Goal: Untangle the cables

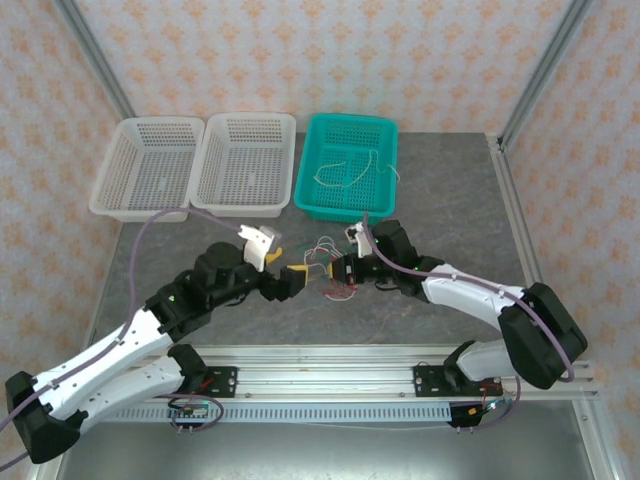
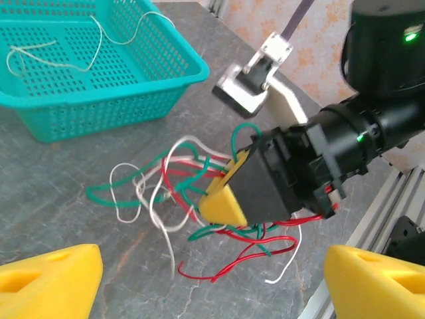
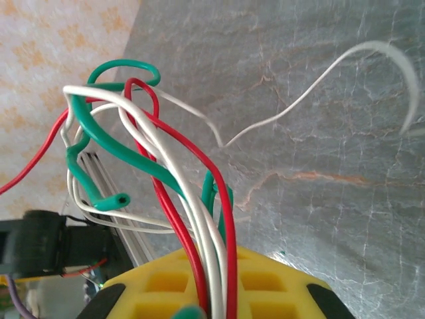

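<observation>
From above, two white baskets (image 1: pixel 240 200) and a teal basket (image 1: pixel 340 205) line the far side of the table (image 1: pixel 450 220). The teal one holds loose cream wires (image 1: pixel 345 170). The cables (image 1: pixel 325 262) sit tangled mid-table between the left end effector (image 1: pixel 298 276) and the right end effector (image 1: pixel 341 270), and bare table lies to their right.

On the left wrist, your left end effector (image 2: pixel 212 282) is spread wide and holds nothing. The red, green and cream cables (image 2: pixel 166 183) lie just ahead on the table, with the right end effector (image 2: pixel 222 199) clamped on them and the teal basket (image 2: pixel 99 106) close behind.

On the right wrist, your right end effector (image 3: pixel 212 286) pinches several strands, and one cream strand trails across bare table (image 3: pixel 319 100).
</observation>
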`<state>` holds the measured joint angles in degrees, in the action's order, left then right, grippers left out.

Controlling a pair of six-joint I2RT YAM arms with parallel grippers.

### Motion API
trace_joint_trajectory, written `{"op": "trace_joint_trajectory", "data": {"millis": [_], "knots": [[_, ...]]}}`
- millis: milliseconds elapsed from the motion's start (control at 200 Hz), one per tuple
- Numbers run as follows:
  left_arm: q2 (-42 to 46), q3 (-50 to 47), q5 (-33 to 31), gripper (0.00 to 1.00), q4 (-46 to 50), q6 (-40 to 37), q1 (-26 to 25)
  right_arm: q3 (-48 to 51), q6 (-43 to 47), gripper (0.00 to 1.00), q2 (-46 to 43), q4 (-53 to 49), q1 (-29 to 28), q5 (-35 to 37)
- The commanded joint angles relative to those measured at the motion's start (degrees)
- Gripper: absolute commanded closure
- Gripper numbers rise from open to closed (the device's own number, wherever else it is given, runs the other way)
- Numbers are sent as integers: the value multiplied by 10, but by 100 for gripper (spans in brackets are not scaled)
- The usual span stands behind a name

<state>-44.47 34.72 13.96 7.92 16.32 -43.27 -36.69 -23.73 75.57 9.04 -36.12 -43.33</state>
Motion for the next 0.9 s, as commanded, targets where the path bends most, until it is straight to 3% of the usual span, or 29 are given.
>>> {"op": "trace_joint_trajectory", "data": {"millis": [0,290,505,586,691,791,836,896], "knots": [[6,-43,2,13,-80,35,-3,0,-52,100,-25,33,14,6],[-62,-112,-51,18,-207,63,-3,-2,-76,100,-28,42,14,-10],[-178,-69,-45,25,-265,42,-3,0,-82,100,-34,43,14,-10],[-205,-45,-52,46,-268,45,-2,3,-81,100,-39,34,14,0],[-212,-41,-88,100,-267,58,-3,11,-78,100,-45,24,13,19],[-185,-59,-122,100,-265,73,-3,19,-80,99,-49,2,14,67],[-164,-62,-139,100,-245,78,-2,23,-78,93,-48,-24,14,111],[-132,-58,-169,100,-193,85,-1,29,-68,92,-46,-59,14,173]]}}
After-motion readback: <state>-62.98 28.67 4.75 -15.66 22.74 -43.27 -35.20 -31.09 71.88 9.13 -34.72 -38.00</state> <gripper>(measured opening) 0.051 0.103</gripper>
